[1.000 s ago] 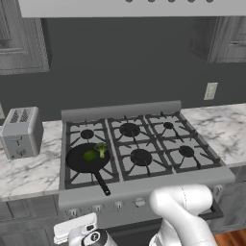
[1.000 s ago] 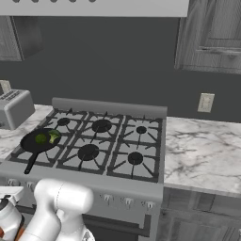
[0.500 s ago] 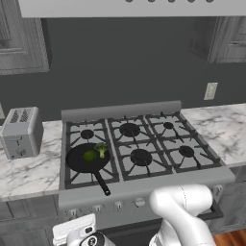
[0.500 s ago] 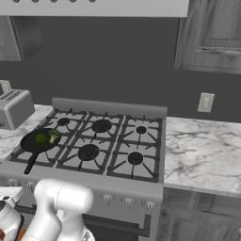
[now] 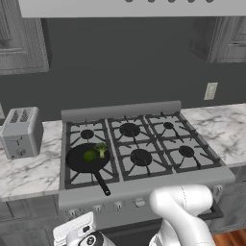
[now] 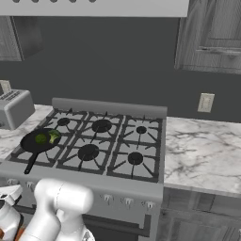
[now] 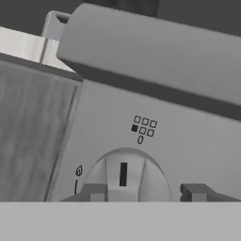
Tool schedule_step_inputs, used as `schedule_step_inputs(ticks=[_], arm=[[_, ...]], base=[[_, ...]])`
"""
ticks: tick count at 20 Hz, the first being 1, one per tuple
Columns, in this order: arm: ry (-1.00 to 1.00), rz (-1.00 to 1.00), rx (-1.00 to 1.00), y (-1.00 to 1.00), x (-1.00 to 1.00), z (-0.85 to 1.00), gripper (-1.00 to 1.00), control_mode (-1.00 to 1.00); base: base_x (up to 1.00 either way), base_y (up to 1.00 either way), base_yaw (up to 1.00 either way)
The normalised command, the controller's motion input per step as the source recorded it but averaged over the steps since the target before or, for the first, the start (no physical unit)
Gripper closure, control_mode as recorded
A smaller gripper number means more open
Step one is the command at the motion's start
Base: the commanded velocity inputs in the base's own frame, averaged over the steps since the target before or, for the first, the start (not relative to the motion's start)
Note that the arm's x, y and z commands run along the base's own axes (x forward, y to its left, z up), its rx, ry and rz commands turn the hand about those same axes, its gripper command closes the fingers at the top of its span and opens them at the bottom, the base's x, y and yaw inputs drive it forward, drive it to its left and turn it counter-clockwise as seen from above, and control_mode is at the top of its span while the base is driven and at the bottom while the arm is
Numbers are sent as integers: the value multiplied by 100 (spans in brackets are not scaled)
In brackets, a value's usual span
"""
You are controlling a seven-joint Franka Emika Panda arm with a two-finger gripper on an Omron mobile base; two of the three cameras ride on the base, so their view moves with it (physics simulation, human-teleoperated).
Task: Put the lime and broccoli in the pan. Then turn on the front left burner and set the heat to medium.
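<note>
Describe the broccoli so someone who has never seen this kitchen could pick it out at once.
Find the six-burner stove set between marble counters; a black pan with a long handle sits on its front left grate, on the toaster's side. Two green things lie in the pan. The broccoli is the bumpy, lighter one with a pale stalk; beside it, the lime is a smooth, darker ball.

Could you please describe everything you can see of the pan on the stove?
The pan is round, shallow and black, with a long straight handle pointing toward the stove's front edge. It sits level on the front left burner grate. Inside lie the lime and the broccoli, close beside each other.
</note>
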Motion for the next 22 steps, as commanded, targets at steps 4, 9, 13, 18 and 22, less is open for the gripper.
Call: schedule_step_inputs(ticks=[4, 9, 13, 18, 22], arm=[[0, 0, -18, 0, 15, 0, 100, -100], [0, 0, -16, 0, 12, 0, 100, -100], [0, 0, -17, 0, 12, 0, 100, -100], [0, 0, -16, 0, 10, 0, 100, -100], [0, 0, -15, 0, 8, 0, 100, -100]], base=[[0, 0, 0], [0, 0, 0], [0, 0, 0], [0, 0, 0], [0, 0, 0]])
